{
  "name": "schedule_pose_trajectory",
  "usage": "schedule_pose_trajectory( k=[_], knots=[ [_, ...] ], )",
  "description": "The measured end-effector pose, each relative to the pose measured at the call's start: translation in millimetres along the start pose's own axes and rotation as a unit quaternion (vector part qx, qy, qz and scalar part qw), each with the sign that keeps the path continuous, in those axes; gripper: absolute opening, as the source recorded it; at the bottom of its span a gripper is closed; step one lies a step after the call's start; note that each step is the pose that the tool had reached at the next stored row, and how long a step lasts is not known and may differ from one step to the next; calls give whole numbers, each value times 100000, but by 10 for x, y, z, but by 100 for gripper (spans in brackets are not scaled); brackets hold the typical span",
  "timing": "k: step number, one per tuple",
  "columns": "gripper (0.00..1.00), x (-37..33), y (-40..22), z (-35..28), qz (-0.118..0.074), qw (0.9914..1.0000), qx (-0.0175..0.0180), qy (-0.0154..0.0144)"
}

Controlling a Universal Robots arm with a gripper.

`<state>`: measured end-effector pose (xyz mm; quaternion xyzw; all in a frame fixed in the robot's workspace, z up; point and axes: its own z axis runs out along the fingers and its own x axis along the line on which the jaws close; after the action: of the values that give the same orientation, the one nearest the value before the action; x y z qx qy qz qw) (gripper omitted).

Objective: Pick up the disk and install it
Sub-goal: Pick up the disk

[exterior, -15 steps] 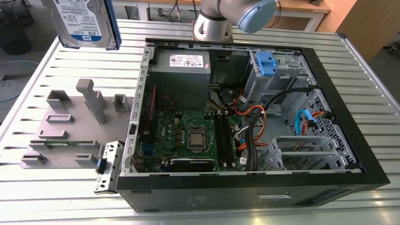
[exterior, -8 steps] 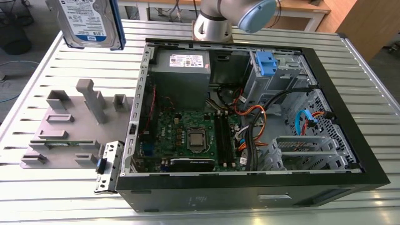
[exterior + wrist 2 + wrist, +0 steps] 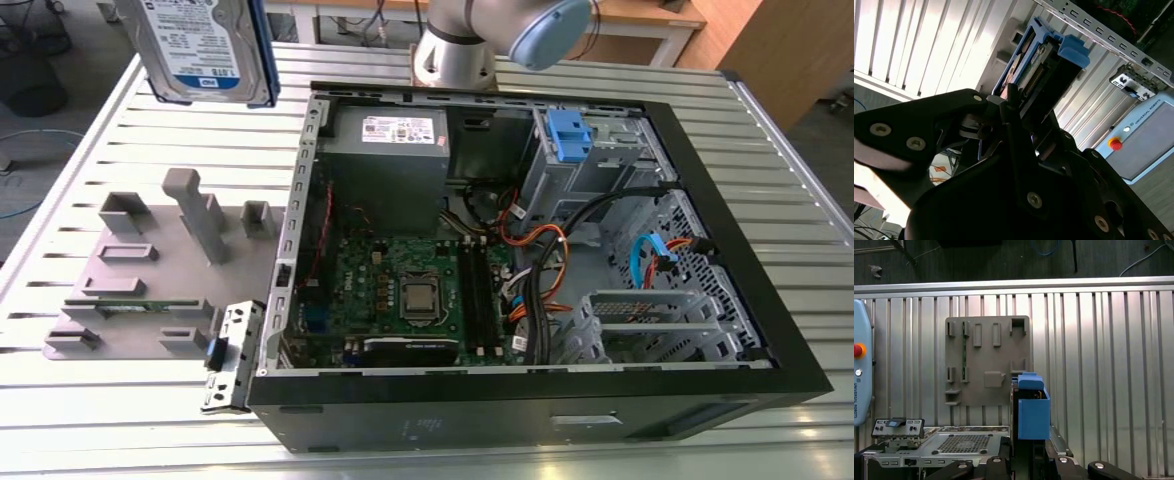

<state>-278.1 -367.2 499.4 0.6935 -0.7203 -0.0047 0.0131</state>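
Up at about eleven o'clock from the open computer case point(image 3: 534, 420) in the exterior view, the disk point(image 3: 207, 50) hung above the slatted metal table point(image 3: 787, 150), well apart from the case's rim, with free air around its edges. Its flat silver body bore a white-and-blue label, and a blue plastic carrier framed its sides. In the second wrist view the gripper point(image 3: 1021, 107) had its black, bolted jaws drawn in narrow on the disk; the contact faces were hidden, so the hold seemed firm rather than certain. Inside the case, a boxy grey power supply point(image 3: 387, 150) sat near ten o'clock, a small blue latch point(image 3: 567, 135) at one o'clock, a green motherboard point(image 3: 400, 280) in the middle, and orange and black cables point(image 3: 547, 260) beside a perforated metal cage point(image 3: 667, 310) toward four o'clock. A matte grey fixture plate point(image 3: 147, 270) with upright blocks lay at nine o'clock, just beside the case wall.
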Motion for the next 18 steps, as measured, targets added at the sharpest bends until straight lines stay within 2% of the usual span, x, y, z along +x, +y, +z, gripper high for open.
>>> schedule_pose_trajectory(
  k=[18],
  knots=[
    [35,-17,-456,-10,-3,100000,-4,2]
  ],
)
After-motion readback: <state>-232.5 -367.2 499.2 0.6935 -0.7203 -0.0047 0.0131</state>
